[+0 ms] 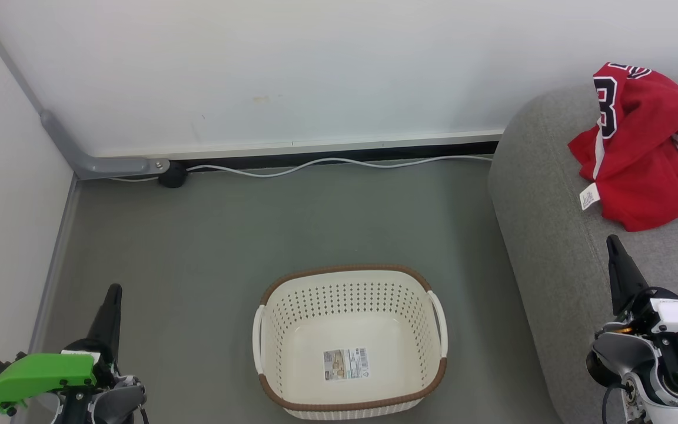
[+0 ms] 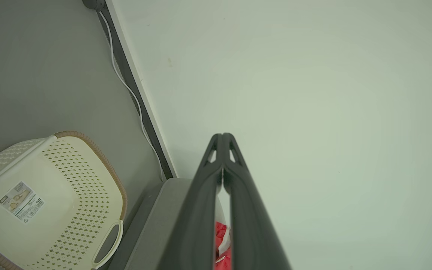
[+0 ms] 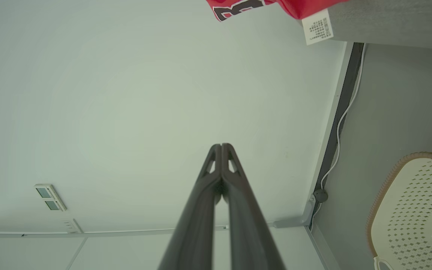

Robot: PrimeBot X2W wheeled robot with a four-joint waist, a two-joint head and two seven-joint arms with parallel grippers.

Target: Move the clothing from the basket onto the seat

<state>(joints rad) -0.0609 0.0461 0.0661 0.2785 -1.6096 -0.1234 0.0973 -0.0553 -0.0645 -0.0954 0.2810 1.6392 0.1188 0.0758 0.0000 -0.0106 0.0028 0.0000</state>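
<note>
The cream perforated basket [image 1: 351,341] with a brown rim stands on the grey floor, holding nothing but a label sticker [image 1: 346,363]. The red clothing [image 1: 645,147], with white trim and black-and-white numbers, lies bunched on the grey seat [image 1: 545,194] at the right. My left gripper [image 1: 114,288] is shut at the lower left, well left of the basket, fingers pointing up. My right gripper [image 1: 611,239] is shut over the seat's front part, below the clothing and apart from it. In the wrist views both finger pairs [image 2: 222,135] [image 3: 221,145] meet at the tips with nothing between them.
A white wall and baseboard run behind the basket, with a white cable [image 1: 327,164] along the floor and a grey conduit [image 1: 109,166] in the left corner. Open grey floor [image 1: 198,235] lies between the basket, the wall and the seat.
</note>
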